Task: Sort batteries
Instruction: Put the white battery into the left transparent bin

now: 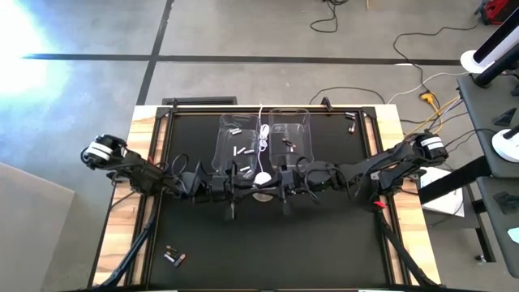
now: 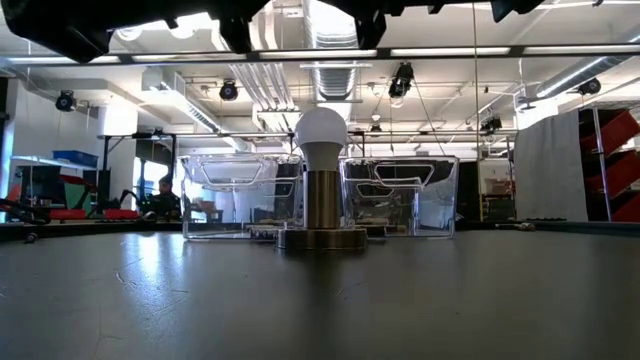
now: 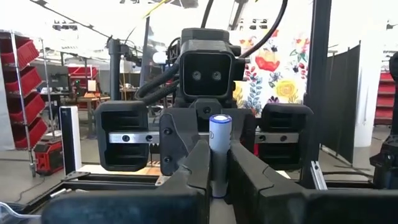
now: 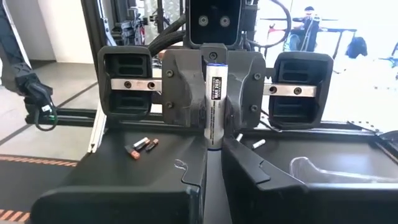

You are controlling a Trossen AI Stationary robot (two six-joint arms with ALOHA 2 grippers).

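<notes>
Both arms meet over the table's middle, their grippers facing each other, near the metal base with its round white top. My left gripper (image 3: 219,183) is shut on a silvery-white battery (image 3: 219,146) that stands upright. My right gripper (image 4: 214,149) is shut on a white battery with a dark label (image 4: 214,102), also upright. Two clear bins (image 1: 235,134) (image 1: 293,130) stand side by side beyond the grippers, with loose batteries (image 1: 241,151) (image 1: 287,144) lying on their floors. More batteries lie near the far right corner (image 1: 351,123) and the near left corner (image 1: 173,258). My left gripper pinches the silvery-white battery by its lower part (image 3: 217,186) between its two fingers, which lie level and across it. The battery stands upright, its upper end (image 3: 220,121) well above the fingers, lifted clear of the table. My right gripper pinches the labelled battery by its lower end (image 4: 214,143) between its two fingers, level and across it. It stands upright, most of its length above the fingers, clear of the table.
The metal base with its round white top (image 2: 322,190) stands on the black mat (image 1: 324,243) just in front of the bins (image 2: 235,195) (image 2: 400,195), and its white cable (image 1: 261,122) runs between them. The mat's near half is open. Wooden table edges (image 1: 122,219) frame the mat.
</notes>
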